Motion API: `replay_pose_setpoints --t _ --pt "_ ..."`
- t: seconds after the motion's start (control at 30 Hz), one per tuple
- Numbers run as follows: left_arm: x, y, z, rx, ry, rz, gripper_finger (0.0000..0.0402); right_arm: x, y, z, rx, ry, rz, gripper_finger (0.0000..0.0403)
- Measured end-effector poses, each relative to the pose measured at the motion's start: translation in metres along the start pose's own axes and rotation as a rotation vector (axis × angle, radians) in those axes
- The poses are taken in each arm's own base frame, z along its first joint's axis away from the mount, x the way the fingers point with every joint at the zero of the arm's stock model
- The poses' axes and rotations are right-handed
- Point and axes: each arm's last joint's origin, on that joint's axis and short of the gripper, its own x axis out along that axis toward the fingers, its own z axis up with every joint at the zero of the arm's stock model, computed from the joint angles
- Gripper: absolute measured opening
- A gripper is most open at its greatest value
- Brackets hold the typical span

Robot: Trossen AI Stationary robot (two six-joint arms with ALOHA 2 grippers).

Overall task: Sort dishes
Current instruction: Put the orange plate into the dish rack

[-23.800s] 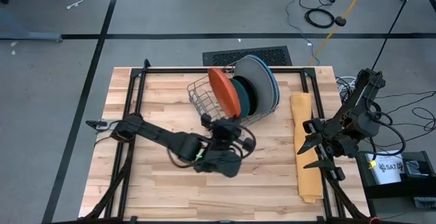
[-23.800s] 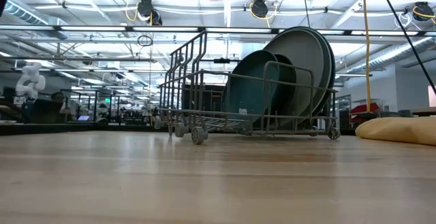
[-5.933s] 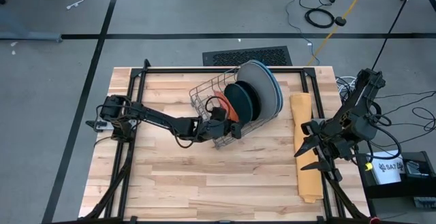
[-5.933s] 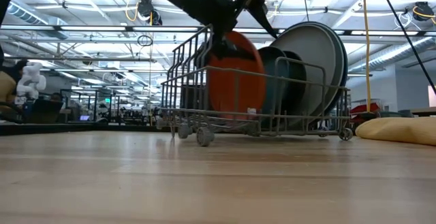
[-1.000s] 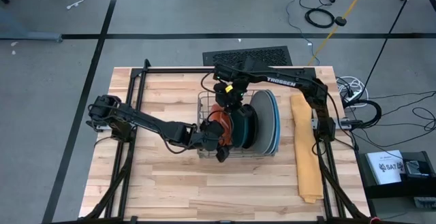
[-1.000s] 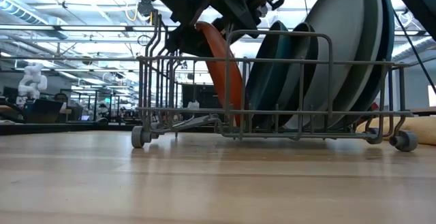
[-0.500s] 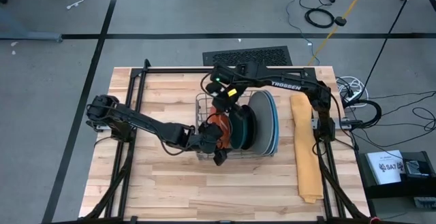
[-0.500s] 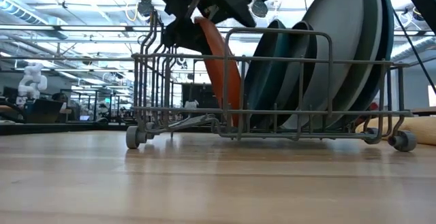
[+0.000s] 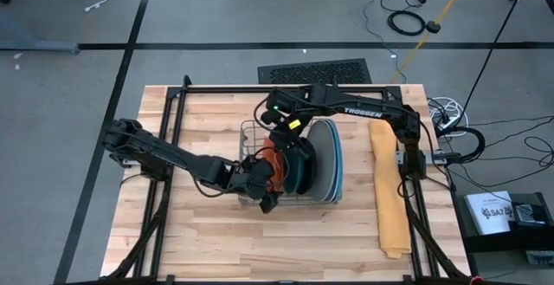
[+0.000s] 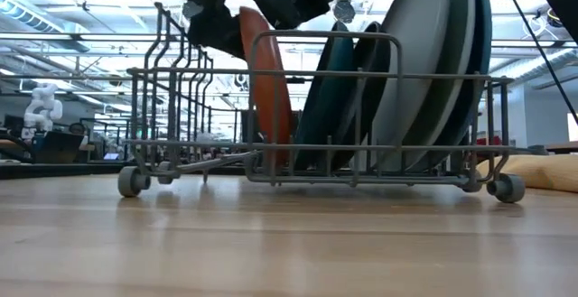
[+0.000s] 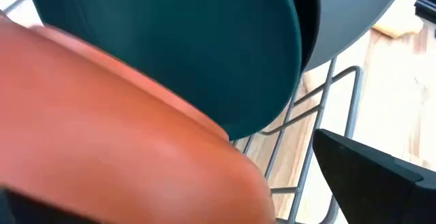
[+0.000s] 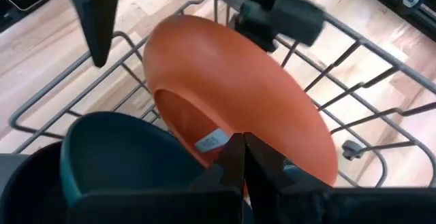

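High view: grey wire dish rack (image 9: pixel 251 138) near table centre. All the plates I can make out stand on edge inside it. Left gripper (image 9: pixel 267 181) at the rack's 7 o'clock corner; right gripper (image 9: pixel 279 139) over its 11 o'clock side. Yellow-orange folded cloth (image 9: pixel 385 181) lies well apart at 3 o'clock.

Low view: small round orange plastic plate (image 10: pixel 267 89) upright at the 9 o'clock end of the row, then teal plate (image 10: pixel 327 98), black plate (image 10: pixel 366 94), large grey plate (image 10: pixel 420 67), mid blue plate (image 10: pixel 474 62). Light blue plate not separable.

Left wrist view: orange plate fills the foreground; one dark finger (image 11: pixel 368 176) stands clear of it. The claw is open, gripping nothing.

Right wrist view: fingers narrow, tips at the orange plate's rim, closed on nothing.

Judgement: sorting nearly done; only seating the orange plate remains.
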Motion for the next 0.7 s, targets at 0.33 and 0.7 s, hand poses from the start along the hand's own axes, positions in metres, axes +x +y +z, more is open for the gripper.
replay_pose_setpoints --t 0.33,0.7 --pt "-0.020 0.006 0.000 0.026 0.014 0.036 0.0377 0.001 0.005 0.000 0.016 0.019 0.033 0.0000" --pt "-0.038 0.009 0.001 0.032 0.026 0.037 0.0299 0.007 0.017 0.006 0.013 0.047 0.089 0.0000"
